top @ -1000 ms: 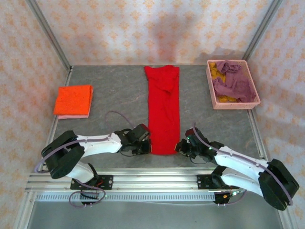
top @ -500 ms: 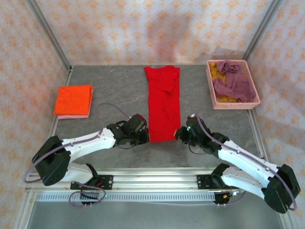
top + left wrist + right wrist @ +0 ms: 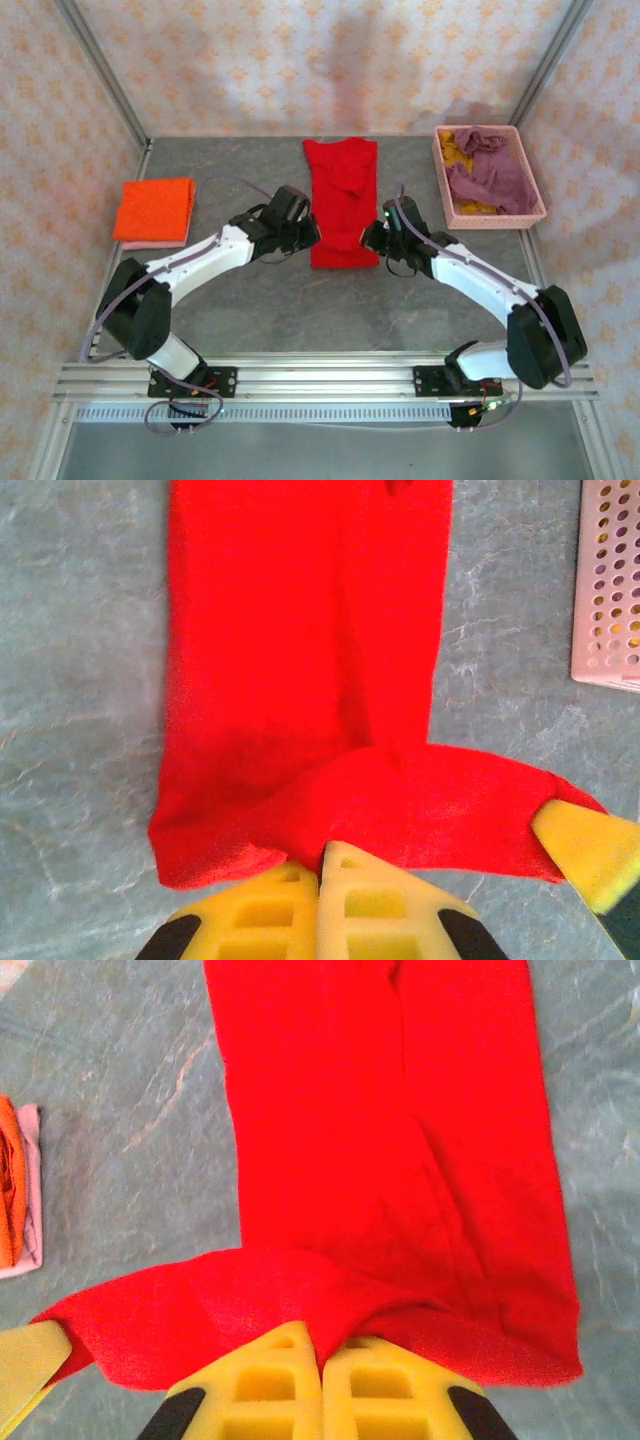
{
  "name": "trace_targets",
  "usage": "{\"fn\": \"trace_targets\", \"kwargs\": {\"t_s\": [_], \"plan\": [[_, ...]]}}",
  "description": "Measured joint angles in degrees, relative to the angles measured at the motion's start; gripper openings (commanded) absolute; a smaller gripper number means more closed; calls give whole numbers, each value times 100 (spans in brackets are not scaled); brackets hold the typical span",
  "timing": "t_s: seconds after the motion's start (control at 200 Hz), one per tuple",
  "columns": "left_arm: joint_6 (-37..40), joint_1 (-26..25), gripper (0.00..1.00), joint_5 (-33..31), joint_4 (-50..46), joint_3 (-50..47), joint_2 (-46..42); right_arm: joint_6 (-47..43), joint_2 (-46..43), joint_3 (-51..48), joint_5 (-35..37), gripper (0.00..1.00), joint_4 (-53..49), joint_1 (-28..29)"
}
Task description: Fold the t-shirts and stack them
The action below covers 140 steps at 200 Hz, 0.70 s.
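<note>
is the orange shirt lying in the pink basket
No, the orange t-shirt lies folded at the left in the top view, well apart from the pink basket at the right.

Pink perforated plastic basket (image 3: 492, 219) at the far right corner of a grey marbled table (image 3: 260, 315); pale floral-patterned walls (image 3: 330, 60) on three sides; slotted aluminium rail (image 3: 330, 378) along the near edge.

Narrow red t-shirt (image 3: 343, 192), near hem aloft

Matt fuzzy red cloth t-shirt (image 3: 342, 200), perforated pink plastic basket (image 3: 495, 220), marbled grey tabletop (image 3: 250, 300)
</note>
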Motion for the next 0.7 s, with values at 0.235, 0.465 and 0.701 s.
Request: {"fn": "trace_targets", "kwargs": {"t_s": [0.235,0.465,0.701], "plan": [[428,166,0,-87,-472,1071,793,-278,953,645,-284,2,358,-511],[654,448,0,-190,-691,1585,1283,-402,1661,1123,-579,2,579,-909],[780,599,0,-184,-752,2188,1961,-448,2271,1565,-804,3,719,-1062]]}}
